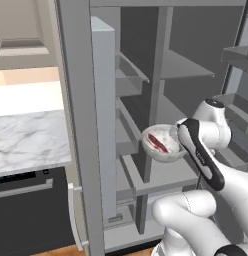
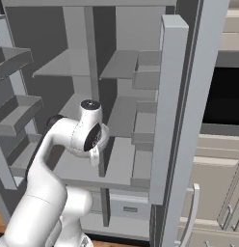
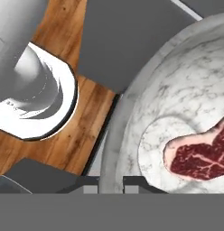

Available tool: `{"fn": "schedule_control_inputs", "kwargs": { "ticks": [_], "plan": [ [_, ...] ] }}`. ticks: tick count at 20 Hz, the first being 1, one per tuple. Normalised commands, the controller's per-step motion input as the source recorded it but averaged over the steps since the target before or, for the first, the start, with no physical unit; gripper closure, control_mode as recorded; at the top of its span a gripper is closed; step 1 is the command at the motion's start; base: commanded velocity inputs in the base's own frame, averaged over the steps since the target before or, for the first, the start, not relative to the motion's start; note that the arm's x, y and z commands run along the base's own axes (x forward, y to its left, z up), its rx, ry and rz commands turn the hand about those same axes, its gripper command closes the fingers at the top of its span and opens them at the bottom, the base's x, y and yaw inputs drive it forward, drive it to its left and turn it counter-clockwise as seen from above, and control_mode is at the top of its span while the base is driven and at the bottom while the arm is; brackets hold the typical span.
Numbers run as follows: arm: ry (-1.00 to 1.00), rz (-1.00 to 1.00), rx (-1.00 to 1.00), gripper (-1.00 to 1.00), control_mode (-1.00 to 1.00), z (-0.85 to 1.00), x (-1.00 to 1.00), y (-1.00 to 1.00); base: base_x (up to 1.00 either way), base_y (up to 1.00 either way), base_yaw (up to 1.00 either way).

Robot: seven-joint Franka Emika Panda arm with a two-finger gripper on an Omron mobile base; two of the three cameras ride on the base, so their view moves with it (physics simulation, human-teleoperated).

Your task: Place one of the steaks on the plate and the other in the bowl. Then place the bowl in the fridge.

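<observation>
The fridge [image 1: 166,176] stands open, with grey shelves [image 2: 122,164] inside. The mottled whitish bowl [image 1: 162,146] hangs just above a middle shelf at the fridge's front. In it lies a marbled red steak [image 1: 157,142]. My gripper [image 1: 176,134] is shut on the bowl's right rim. In the hand view the bowl's rim [image 3: 114,135] runs between the fingertips [image 3: 90,189], and the steak [image 3: 199,157] rests on the bowl's floor at the right. The white arm [image 2: 85,131] hides the bowl in the right base view. The plate is out of view.
Door bins [image 1: 237,100] flank the arm on its right side. A tall grey door panel [image 1: 103,125] stands to its left. Beyond that are a marble counter [image 1: 26,140] and a black oven [image 1: 31,210]. Wooden floor [image 3: 64,144] lies below the bowl.
</observation>
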Motion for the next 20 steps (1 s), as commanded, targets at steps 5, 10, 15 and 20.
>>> {"fn": "schedule_control_inputs", "kwargs": {
  "ticks": [5,10,15,20],
  "plan": [
    [0.02,-0.39,-0.10,1.00,-1.00,0.02,0.25,-0.13,0.00,0.00,0.00],
    [0.00,-0.40,-0.06,1.00,-1.00,0.04,0.00,-0.41,0.00,0.00,0.00],
    [-0.14,-0.28,0.01,1.00,-1.00,0.20,0.04,-0.40,0.00,0.00,0.00],
    [-0.14,-0.01,0.00,1.00,-1.00,0.15,0.35,-0.03,0.00,0.00,0.00]
  ]
}}
